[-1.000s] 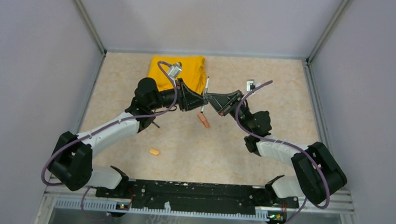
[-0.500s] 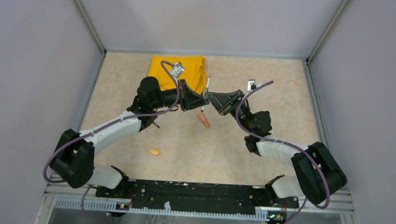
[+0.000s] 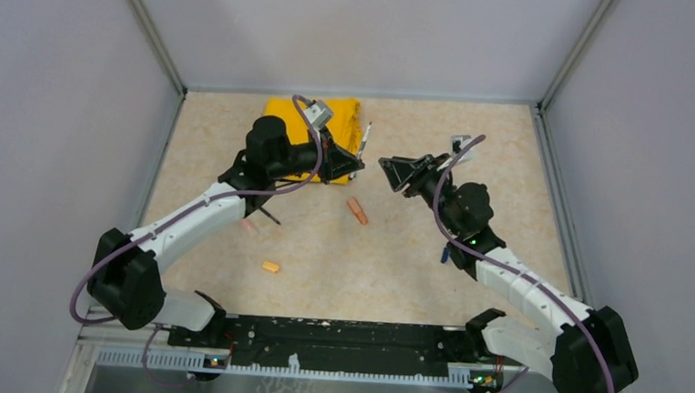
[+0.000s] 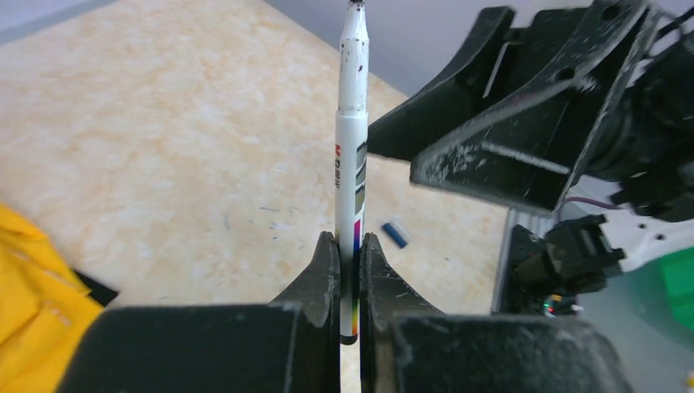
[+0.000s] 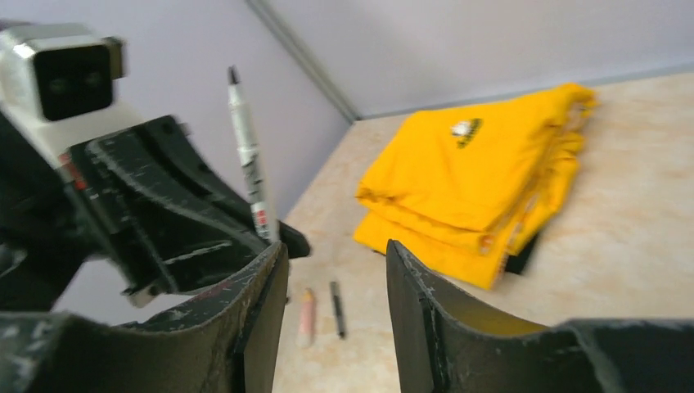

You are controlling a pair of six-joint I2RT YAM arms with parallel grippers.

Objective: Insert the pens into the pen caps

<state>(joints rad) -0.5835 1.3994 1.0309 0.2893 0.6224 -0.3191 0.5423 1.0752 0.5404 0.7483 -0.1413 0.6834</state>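
My left gripper (image 3: pixel 353 168) (image 4: pixel 350 246) is shut on the lower end of a thin silver-white pen (image 3: pixel 364 141) (image 4: pixel 353 164) (image 5: pixel 249 168), which stands upright with its bare tip up. My right gripper (image 3: pixel 388 166) (image 5: pixel 335 264) hangs open just right of it, with nothing between its fingers. An orange marker (image 3: pixel 357 211) (image 5: pixel 307 318) lies on the table below them, and a thin dark pen (image 3: pixel 268 215) (image 5: pixel 336 309) lies further left. The dark blue cap (image 3: pixel 446 254) (image 4: pixel 395 234) lies under my right arm. The light orange cap (image 3: pixel 270 266) lies at the near left.
A folded yellow cloth (image 3: pixel 303 121) (image 5: pixel 475 180) lies at the back of the table behind my left gripper. Grey walls close the table on the left, back and right. The two grippers stand close together above the table's middle.
My left gripper shut on the white pen. My right gripper then let go of it, opened and drew back to the right. The left gripper carried the pen slightly toward the back.
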